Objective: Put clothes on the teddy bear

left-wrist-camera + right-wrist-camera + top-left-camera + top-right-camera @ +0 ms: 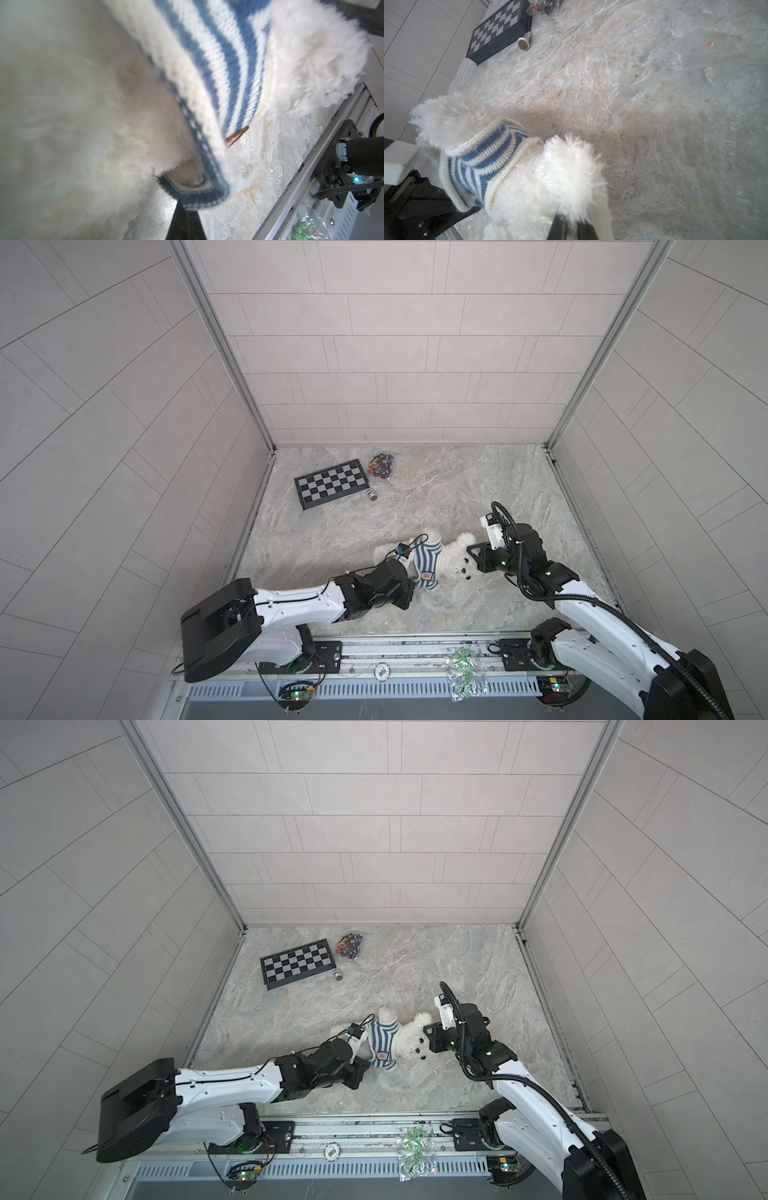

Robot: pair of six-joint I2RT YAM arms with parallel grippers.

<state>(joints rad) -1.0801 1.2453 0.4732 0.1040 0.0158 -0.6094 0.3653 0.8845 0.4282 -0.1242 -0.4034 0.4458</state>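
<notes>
teddy bear [457,562] lies arm to arm, head at right fingers [559,227], clamped on fur. left fingers [184,220] pinch shirt [424,562] hem at leg end.

Soft even light, faint shadows, bowed top-view edges; close teddy bear [62,104] blurred.

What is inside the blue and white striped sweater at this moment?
The teddy bear is inside the striped sweater: its head, one arm and furry lower body stick out. The knit covers its torso; whether the other arm is through its sleeve I cannot tell.
</notes>
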